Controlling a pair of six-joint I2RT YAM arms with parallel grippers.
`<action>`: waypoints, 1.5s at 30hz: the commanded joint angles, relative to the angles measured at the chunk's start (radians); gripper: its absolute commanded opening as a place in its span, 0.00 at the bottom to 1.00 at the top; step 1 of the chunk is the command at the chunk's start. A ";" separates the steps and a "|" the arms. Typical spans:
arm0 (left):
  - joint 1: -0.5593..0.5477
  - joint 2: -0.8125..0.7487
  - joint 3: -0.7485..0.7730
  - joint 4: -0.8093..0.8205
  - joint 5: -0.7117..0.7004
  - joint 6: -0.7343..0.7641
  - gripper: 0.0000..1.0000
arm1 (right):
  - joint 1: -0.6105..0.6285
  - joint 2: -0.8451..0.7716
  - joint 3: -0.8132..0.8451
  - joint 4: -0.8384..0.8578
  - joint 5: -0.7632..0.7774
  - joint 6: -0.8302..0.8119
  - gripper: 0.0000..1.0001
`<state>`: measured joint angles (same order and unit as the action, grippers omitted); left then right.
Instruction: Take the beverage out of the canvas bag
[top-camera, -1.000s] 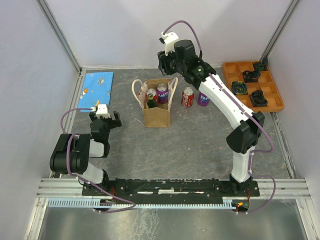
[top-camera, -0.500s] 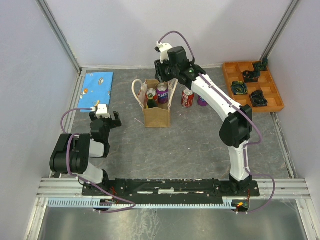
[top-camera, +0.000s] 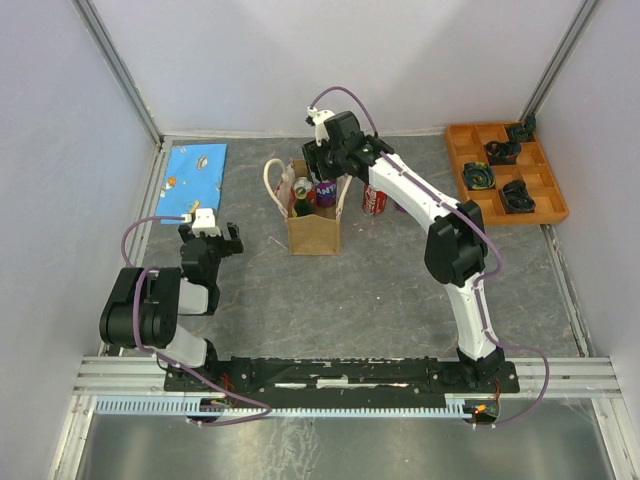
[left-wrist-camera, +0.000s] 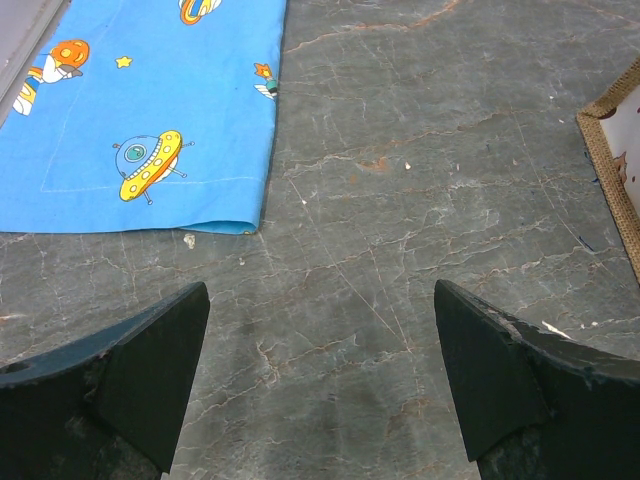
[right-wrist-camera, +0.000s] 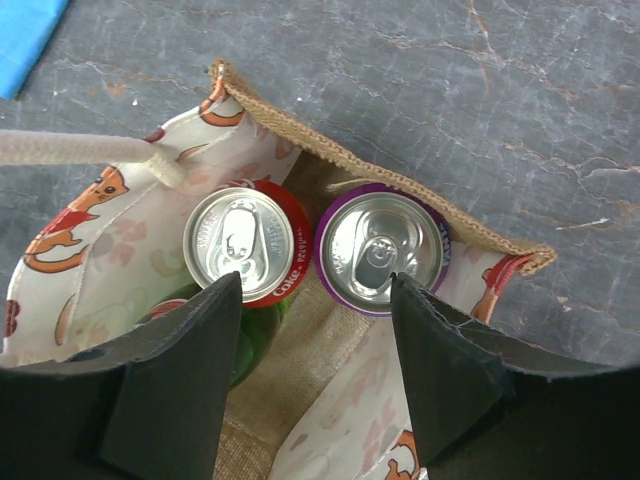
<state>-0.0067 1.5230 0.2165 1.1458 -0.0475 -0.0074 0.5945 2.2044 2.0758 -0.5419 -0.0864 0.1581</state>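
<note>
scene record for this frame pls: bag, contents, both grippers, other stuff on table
bag: canvas bag, upright, top open
inside: red can and purple can, upright, side by side; green item beside them, partly hidden
right gripper: above bag mouth, jaws open, holding nothing
left gripper: over bare table, jaws open, empty
outside bag: loose red can right of bag; blue cloth; orange tray
</note>
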 joint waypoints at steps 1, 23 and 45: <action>0.001 -0.003 0.021 0.029 -0.002 -0.008 0.99 | -0.002 0.002 0.055 0.013 0.064 0.003 0.72; 0.000 -0.002 0.021 0.028 -0.002 -0.008 0.99 | -0.004 0.109 0.090 0.031 0.219 0.047 0.78; 0.000 -0.002 0.021 0.028 -0.002 -0.008 0.99 | -0.053 0.067 0.008 0.135 0.245 0.222 0.76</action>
<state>-0.0067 1.5230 0.2165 1.1458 -0.0479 -0.0071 0.5674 2.2993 2.0937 -0.4389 0.0998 0.3565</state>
